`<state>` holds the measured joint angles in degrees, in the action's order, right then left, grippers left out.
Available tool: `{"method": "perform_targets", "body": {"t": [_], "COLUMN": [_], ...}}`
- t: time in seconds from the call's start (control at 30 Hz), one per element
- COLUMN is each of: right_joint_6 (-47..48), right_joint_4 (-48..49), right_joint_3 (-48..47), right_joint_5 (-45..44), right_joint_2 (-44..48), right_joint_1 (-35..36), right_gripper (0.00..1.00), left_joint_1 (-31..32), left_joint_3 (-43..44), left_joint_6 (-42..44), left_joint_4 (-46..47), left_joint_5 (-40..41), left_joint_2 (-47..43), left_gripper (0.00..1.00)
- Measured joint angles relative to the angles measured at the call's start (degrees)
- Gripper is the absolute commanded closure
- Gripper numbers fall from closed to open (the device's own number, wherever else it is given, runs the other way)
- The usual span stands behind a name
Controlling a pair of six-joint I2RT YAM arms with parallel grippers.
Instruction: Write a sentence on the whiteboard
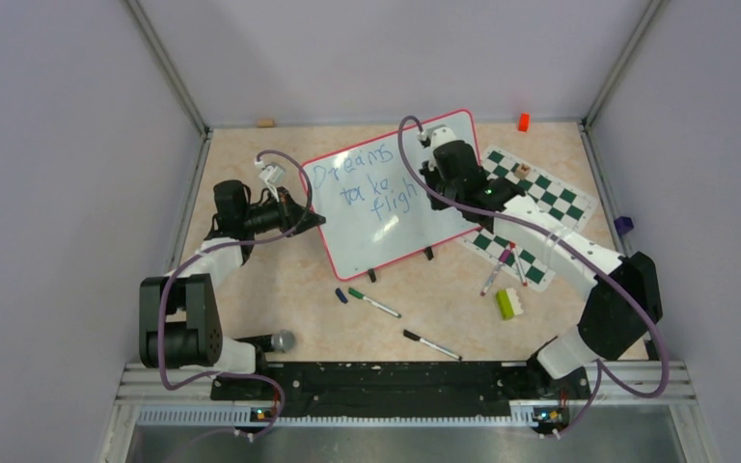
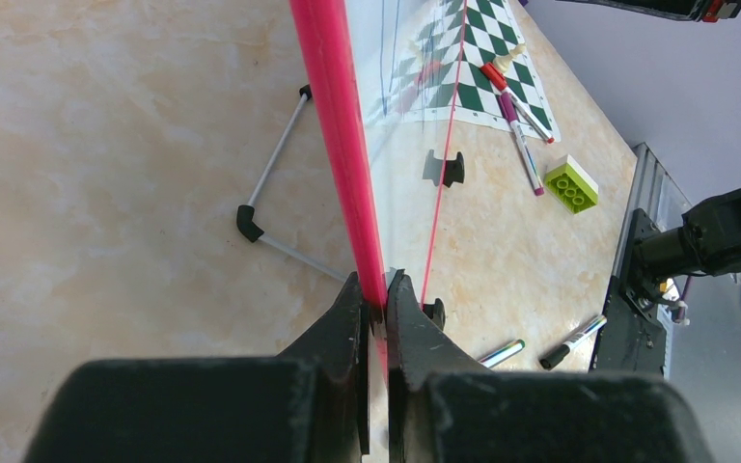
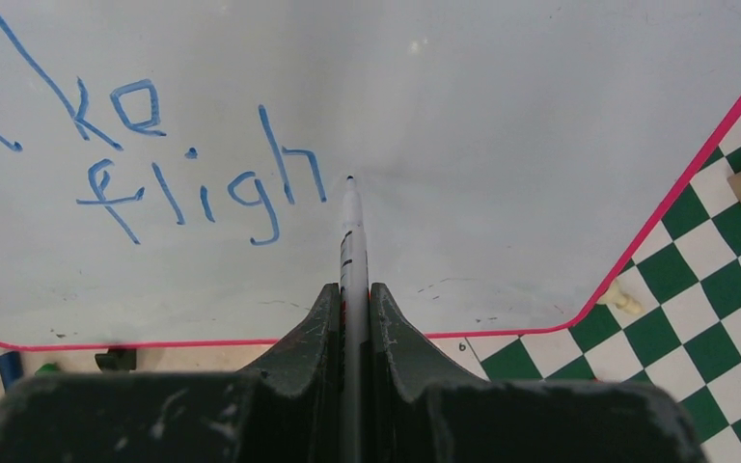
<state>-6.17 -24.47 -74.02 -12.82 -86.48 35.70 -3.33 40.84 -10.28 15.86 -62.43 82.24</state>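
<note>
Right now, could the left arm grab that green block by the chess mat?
Probably not. The left gripper is clamped on the red frame of the whiteboard, and the green block lies past the board, beside the right arm.

The left gripper (image 2: pixel 376 301) points rightward, closed tight on the whiteboard (image 2: pixel 333 116) edge, and the right gripper (image 3: pixel 352 289) reaches leftward, pinching a marker (image 3: pixel 351 224).

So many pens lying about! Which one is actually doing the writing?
Find the red-framed whiteboard in the middle. The right hand pinches a pen, its tip just past the blue writing. The other pens lie loose; this one alone is held.
</note>
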Motion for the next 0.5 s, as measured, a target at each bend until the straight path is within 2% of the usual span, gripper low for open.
{"method": "perform_targets", "body": {"t": [0.5], "right_joint_6": [0.09], "right_joint_4": [0.96], "right_joint_3": [-1.11], "right_joint_5": [-1.84], "right_joint_2": [-2.32], "right_joint_1": [0.00], "right_gripper": [1.00], "left_joint_1": [0.00], "left_joint_3": [0.02], "left_joint_6": [0.00], "left_joint_4": [-0.13], "left_joint_5": [0.15], "left_joint_2": [0.00], "left_gripper": [1.00]}}
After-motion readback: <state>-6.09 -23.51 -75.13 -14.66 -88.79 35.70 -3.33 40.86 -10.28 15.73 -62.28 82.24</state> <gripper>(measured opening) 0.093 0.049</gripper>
